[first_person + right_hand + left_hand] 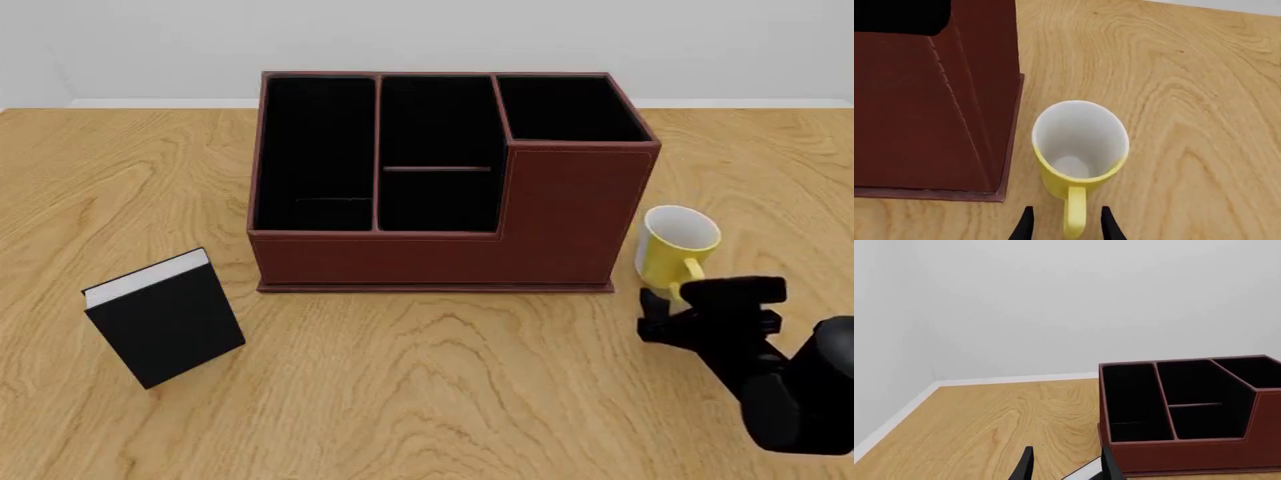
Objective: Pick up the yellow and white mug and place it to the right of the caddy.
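Far left in the front view: a small black book with white page edges (166,318), tilted, standing on the light wooden desk (427,390), well apart from the box.

In the middle of that frame: a big dark red-brown leather-look caddy (447,245) with black compartments inside and one taller part at its right end. Sitting flat on the desk.

Just right of the caddy, right of centre in the frame: a small round mug, yellow outside and white inside (675,243). Standing upright on the desk, near the caddy's right wall but not touching it, with a strip of bare wood between them in the right wrist view. Yellow loop handle pointing toward the lower edge of the frame.

Lower right corner: the black right gripper (705,312), right at the mug's handle. In the right wrist view, two dark fingertips (1027,225) a little apart, one on each side of the handle of the mug (1079,150), with a thin gap on each side. Open a bit, not squeezing anything.

Left gripper (1066,467) seen only in the left wrist view, at the lower edge of the frame: two dark fingertips apart, nothing held. Caddy (1187,415) at the right of that frame.
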{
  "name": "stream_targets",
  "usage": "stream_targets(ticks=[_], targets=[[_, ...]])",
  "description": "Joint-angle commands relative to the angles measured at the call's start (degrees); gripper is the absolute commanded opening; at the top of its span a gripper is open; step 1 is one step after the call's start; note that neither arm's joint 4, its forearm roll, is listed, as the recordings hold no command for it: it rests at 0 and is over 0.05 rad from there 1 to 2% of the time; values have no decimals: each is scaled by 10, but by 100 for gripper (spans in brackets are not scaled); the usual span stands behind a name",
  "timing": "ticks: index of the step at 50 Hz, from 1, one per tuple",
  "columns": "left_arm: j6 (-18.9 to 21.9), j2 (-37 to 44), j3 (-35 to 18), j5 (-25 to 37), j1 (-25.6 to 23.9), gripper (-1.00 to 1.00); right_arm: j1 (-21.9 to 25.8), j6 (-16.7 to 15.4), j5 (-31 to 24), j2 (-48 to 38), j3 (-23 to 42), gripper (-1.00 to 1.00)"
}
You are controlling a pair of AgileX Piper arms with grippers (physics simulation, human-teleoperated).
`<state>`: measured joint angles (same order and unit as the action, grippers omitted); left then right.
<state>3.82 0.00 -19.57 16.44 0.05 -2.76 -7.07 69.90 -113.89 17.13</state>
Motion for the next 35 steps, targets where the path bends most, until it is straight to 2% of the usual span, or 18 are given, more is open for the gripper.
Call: stream_targets(ticks=[1,11,25,29,35], targets=[[-1,0,3,-2,0,100,1,-6,0,13,-17,100],[-3,0,6,-5,3,100,1,-3,0,80,-73,100],[-4,0,7,-7,-1,100,1,-19,0,191,-155,100],[-6,0,5,-6,-4,100,17,-23,0,204,-167,100],[-8,0,9,-8,-8,100,8,-36,0,225,-171,100]])
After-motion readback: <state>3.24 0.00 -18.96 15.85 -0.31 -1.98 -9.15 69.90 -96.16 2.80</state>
